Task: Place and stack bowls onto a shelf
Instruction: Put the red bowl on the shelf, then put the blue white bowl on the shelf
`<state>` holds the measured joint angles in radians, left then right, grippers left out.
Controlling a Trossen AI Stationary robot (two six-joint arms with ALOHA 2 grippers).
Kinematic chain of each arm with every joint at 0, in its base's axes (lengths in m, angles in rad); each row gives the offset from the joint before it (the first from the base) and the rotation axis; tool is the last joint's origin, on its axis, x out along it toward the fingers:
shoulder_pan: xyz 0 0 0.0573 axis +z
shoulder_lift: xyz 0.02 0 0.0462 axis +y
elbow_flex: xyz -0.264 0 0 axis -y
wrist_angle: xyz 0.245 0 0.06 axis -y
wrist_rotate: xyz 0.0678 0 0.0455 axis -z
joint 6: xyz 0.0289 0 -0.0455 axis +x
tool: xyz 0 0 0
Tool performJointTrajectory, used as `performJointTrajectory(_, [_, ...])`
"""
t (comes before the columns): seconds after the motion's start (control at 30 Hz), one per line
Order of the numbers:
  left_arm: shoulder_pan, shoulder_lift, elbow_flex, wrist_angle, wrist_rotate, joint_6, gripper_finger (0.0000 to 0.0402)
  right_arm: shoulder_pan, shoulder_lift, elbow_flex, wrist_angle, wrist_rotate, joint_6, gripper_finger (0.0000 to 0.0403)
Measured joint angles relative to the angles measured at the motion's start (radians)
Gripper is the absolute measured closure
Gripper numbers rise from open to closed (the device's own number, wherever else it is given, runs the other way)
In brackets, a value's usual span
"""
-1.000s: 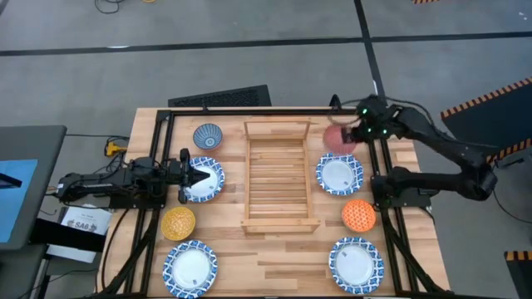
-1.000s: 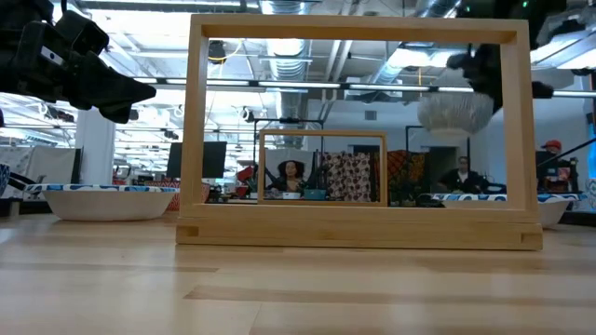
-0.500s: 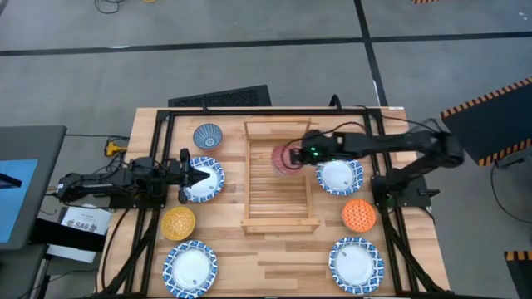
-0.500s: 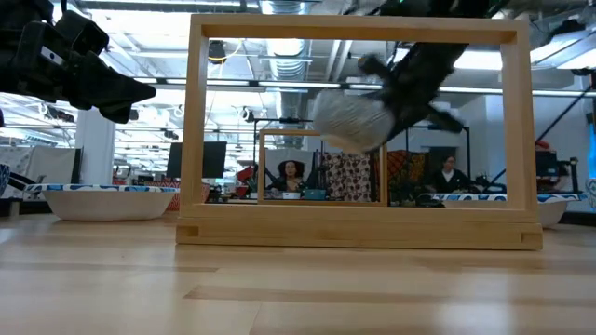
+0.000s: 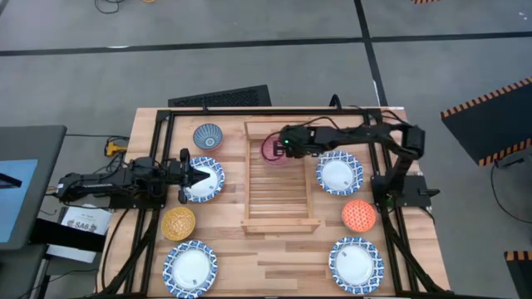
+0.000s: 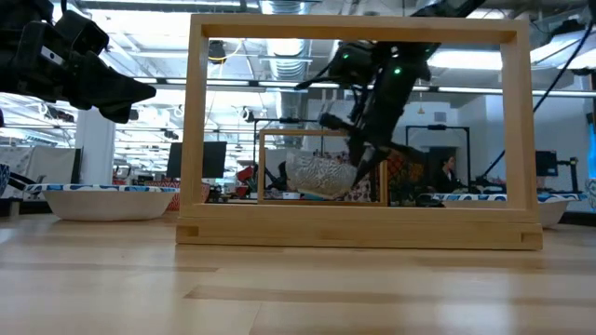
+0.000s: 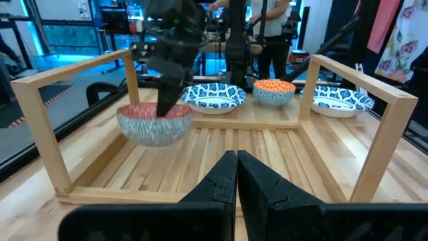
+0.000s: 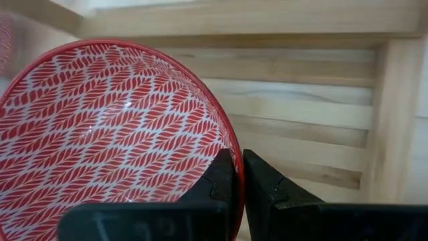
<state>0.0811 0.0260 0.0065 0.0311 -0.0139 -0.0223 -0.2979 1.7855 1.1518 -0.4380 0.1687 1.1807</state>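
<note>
A red patterned bowl (image 5: 273, 149) hangs over the far end of the light-wood slatted shelf (image 5: 281, 195), with my right gripper (image 8: 239, 175) shut on it. The left wrist view shows this bowl (image 7: 155, 124) just above the slats. My left gripper (image 5: 204, 175) is shut, empty and level at the table's left, above a wide blue-and-white bowl (image 5: 214, 184) that rests on the table. Three more wide bowls (image 5: 339, 174) (image 5: 189, 267) (image 5: 356, 260) and the blue (image 5: 208, 135), yellow (image 5: 178, 223) and orange (image 5: 358, 214) bowls sit on the tabletop around the shelf. My right gripper pinches the red bowl's rim (image 8: 229, 150) on its right-hand side, one finger inside the bowl and one outside. The fingers slant down from the table's right. The bowl hangs mouth up, slightly tilted, a little above the shelf's slats.
The shelf's raised side rails (image 6: 358, 31) frame the bowl on both sides. Black frame rails (image 5: 158, 166) run along the table's left and right sides. People and equipment stand in the room beyond the table.
My right gripper has carried the red bowl from the table's far right corner toward the left and downward, over the shelf's right rail, and now holds it low over the shelf's far end. Its wrist has rolled on the way.
</note>
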Motion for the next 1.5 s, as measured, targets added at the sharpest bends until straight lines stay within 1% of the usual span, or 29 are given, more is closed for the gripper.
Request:
performJointTrajectory(0.1, [0.000,0.000,0.000,0.000,0.000,0.000,0.0401,-0.005,0.039,0.031,-0.053,0.010,-0.008,0.0368])
performJointTrajectory(0.23, [0.000,0.000,0.000,0.000,0.000,0.000,0.0401,-0.012,0.068,0.058,-0.076,0.019,-0.010,0.0366])
performJointTrajectory(0.4, [0.000,0.000,0.000,0.000,0.000,0.000,0.0401,-0.013,0.101,0.065,-0.037,0.019,0.000,0.0343])
performJointTrajectory(0.67, [0.000,0.000,0.000,0.000,0.000,0.000,0.0401,-0.025,0.094,0.064,-0.044,0.013,-0.004,0.0333])
performJointTrajectory(0.77, [0.000,0.000,0.000,0.000,0.000,0.000,0.0401,-0.035,0.078,0.064,-0.055,0.007,-0.037,0.0325])
performJointTrajectory(0.9, [0.000,0.000,0.000,0.000,0.000,0.000,0.0401,-0.048,0.041,0.064,-0.078,0.006,-0.070,0.0291])
performJointTrajectory(1.0, [0.000,0.000,0.000,0.000,0.000,0.000,0.0401,-0.054,0.013,0.064,-0.099,0.008,-0.113,0.0252])
performJointTrajectory(1.07, [0.000,0.000,0.000,0.000,0.000,0.000,0.0402,-0.059,-0.008,0.064,-0.142,-0.002,-0.147,0.0223])
performJointTrajectory(1.13, [0.000,0.000,0.000,0.000,0.000,0.000,0.0402,-0.059,-0.038,0.063,-0.191,-0.018,-0.201,0.0195])
performJointTrajectory(1.23, [0.000,0.000,0.000,0.000,0.000,0.000,0.0402,-0.056,-0.112,0.063,-0.292,-0.029,-0.335,0.0164])
performJointTrajectory(1.37, [0.000,0.000,0.000,0.000,0.000,0.000,0.0401,-0.029,-0.240,0.060,-0.444,-0.017,-0.503,0.0149])
performJointTrajectory(1.43, [0.000,0.000,0.000,0.000,0.000,0.000,0.0402,-0.016,-0.306,0.040,-0.502,-0.006,-0.550,0.0148])
performJointTrajectory(1.5, [0.000,0.000,0.000,0.000,0.000,0.000,0.0401,-0.004,-0.382,-0.007,-0.528,0.010,-0.561,0.0148])
